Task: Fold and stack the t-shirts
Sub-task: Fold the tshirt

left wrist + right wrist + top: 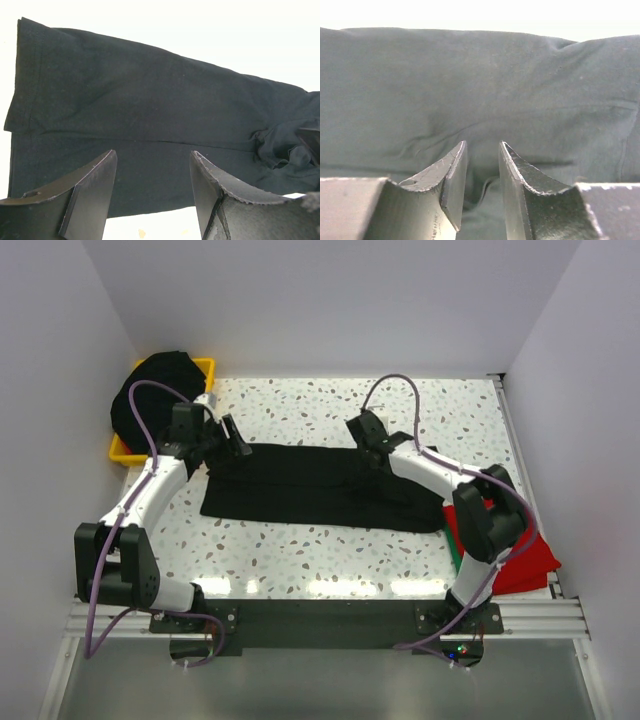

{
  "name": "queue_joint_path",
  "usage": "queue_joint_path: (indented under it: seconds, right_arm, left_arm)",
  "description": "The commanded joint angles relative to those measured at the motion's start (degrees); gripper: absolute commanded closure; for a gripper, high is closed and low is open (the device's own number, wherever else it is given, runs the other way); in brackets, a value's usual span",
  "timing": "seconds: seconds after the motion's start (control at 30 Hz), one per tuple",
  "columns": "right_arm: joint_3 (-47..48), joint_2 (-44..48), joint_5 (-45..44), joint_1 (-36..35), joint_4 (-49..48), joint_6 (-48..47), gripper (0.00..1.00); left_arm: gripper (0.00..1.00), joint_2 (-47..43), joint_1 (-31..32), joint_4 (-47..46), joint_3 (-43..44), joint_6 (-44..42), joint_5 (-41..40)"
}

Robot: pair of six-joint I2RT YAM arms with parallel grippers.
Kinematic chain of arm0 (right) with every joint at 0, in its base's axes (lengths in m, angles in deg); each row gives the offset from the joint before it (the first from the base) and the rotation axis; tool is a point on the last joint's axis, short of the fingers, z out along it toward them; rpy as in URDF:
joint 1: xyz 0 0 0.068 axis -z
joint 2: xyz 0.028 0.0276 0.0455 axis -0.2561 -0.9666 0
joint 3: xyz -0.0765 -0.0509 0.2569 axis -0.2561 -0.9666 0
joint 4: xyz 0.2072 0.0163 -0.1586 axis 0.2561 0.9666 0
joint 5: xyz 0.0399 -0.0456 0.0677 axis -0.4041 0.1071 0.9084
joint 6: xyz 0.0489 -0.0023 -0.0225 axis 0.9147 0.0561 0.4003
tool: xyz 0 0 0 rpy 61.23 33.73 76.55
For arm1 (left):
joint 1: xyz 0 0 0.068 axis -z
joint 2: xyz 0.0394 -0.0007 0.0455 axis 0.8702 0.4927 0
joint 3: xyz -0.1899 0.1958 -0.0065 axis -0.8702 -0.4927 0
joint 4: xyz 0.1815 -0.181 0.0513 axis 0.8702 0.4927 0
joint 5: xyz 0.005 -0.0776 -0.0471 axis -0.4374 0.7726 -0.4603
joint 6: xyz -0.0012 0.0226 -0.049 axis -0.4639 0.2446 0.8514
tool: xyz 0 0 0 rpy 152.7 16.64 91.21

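Closest to my left wrist lens was the left end effector (152, 155), its two dark fingers (90, 185) spread wide with nothing between them, poised over the far left corner of the black t-shirt (150, 100). That view cut the garment off at the right, where it bunched into a crumple I couldn't read.

On the right wrist feed, the right end effector (483, 145) had its fingers (452, 175) drawn close, leaving only a narrow slit. Cloth filled most of the picture behind them, and I couldn't tell whether any of it was nipped in that slit.

From overhead, the black t-shirt (320, 490) lay stretched sideways across the middle of the speckled worktop (330, 405), with the left end effector (235, 440) at its far left corner and the right end effector (372, 455) over its far edge. A red t-shirt (525, 565) sat at the near right corner, half hidden by the right arm. At far left, a heap of black cloth (160, 390) covered most of the yellow bin (125, 450).
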Motion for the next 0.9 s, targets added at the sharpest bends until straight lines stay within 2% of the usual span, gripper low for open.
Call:
queue_joint_path:
  seconds: [0.0,0.3,0.87]
  right_arm:
    - [3.29,-3.74,-2.76,0.08,2.65,-2.79,0.65]
    - [-2.40,0.63,-0.38,-0.10,2.13,-2.80,0.68]
    - [-13.49,10.22,10.25,-1.77,-0.24,-0.78,0.69]
  left_arm:
    - [0.35,-0.07,-0.29,-2.16,-0.16,-0.04,1.17]
    - [0.35,-0.15,-0.29,-2.25,-0.08,0.14,1.44]
    - [0.35,-0.07,-0.29,-2.42,-0.16,0.31,1.88]
